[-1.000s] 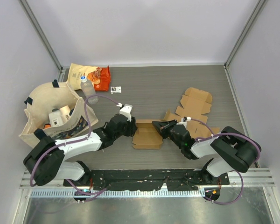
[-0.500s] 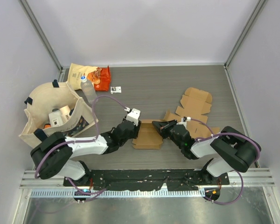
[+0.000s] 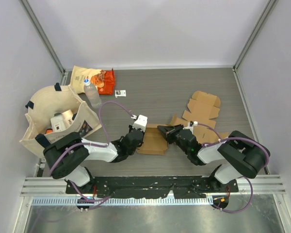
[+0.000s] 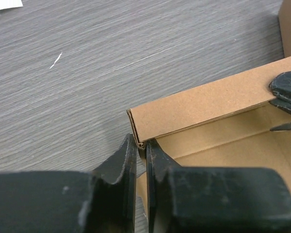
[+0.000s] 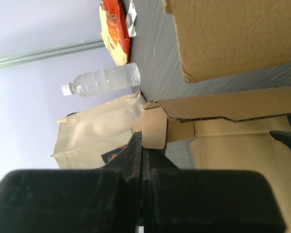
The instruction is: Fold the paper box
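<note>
Together, left gripper [image 4: 141,143] and right gripper [image 5: 141,147] pinch 1 paper box [image 3: 154,142].

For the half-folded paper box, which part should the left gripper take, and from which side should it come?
Take the paper box at its left corner, where the thin cardboard stands on edge: one finger on each face, coming from the left. The right gripper is shut on the opposite end, so that corner is probably the free one. The left gripper pinches there.
</note>
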